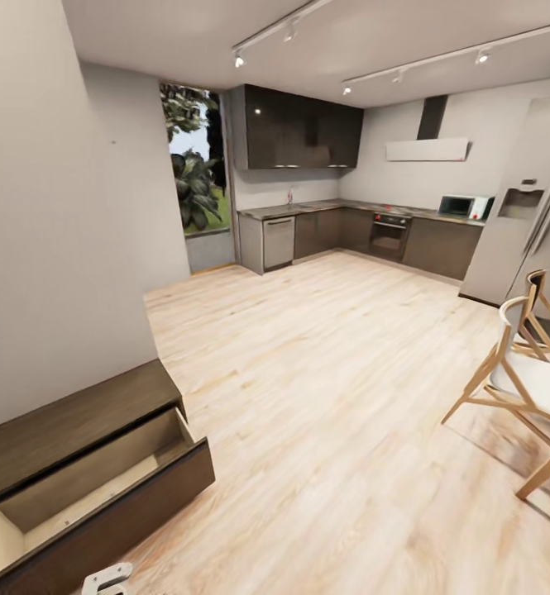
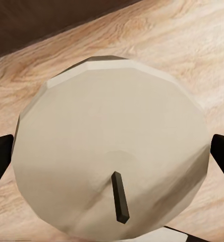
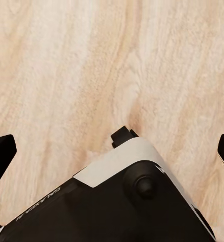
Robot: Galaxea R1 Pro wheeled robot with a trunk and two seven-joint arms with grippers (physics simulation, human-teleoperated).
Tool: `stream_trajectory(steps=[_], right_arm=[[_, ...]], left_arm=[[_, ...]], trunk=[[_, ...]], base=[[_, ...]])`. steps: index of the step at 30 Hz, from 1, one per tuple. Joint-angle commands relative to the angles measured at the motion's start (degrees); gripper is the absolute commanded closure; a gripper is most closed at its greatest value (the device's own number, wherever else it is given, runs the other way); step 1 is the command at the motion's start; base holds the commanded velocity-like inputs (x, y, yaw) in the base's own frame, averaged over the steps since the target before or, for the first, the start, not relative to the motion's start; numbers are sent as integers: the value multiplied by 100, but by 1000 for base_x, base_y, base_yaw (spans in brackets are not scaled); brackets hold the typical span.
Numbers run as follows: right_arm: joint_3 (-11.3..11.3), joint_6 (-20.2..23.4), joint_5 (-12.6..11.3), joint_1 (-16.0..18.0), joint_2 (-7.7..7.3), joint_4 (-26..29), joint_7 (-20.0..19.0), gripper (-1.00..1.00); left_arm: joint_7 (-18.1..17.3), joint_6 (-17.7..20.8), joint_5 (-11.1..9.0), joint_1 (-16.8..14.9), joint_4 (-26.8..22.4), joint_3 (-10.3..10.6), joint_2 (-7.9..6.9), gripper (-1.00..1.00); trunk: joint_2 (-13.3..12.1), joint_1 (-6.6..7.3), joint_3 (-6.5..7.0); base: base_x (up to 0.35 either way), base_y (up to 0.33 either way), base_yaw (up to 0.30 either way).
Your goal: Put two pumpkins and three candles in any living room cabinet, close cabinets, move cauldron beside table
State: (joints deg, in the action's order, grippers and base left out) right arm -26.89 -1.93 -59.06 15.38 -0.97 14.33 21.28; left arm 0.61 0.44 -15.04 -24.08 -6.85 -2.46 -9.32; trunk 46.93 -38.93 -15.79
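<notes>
Floor: pale wood (image 1: 324, 413) — kitchen seen beyond.
Cabinet (image 1: 76, 430): drawer (image 1: 84, 504) pulled open.
Left end effector (image 2: 112, 156): clamped on candle (image 2: 112, 141).
Right end effector (image 3: 112, 151): spread wide — nothing held.

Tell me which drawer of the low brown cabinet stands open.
The drawer at the cabinet's end toward the kitchen is pulled out, its pale beige inside showing. The rest of the unit runs out of frame.

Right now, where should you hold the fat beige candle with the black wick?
By its round side wall, coming from the wick end. The stubby beige wax candle points its wick at the left end effector, whose fingers flank opposite sides. The thin wick looks too slight to pinch.
</notes>
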Motion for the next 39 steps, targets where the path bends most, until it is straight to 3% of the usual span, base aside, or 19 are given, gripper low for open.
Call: stream_trajectory(steps=[1,39], right_arm=[[0,0,0,0,0,0,-1,-100],[0,0,0,0,3,0,-1,-100]], left_arm=[[0,0,1,0,0,0,0,100],[0,-96,1,0,4,0,0,100]], trunk=[[0,0,0],[0,0,0]], base=[[92,-163,290],[86,-182,290]])
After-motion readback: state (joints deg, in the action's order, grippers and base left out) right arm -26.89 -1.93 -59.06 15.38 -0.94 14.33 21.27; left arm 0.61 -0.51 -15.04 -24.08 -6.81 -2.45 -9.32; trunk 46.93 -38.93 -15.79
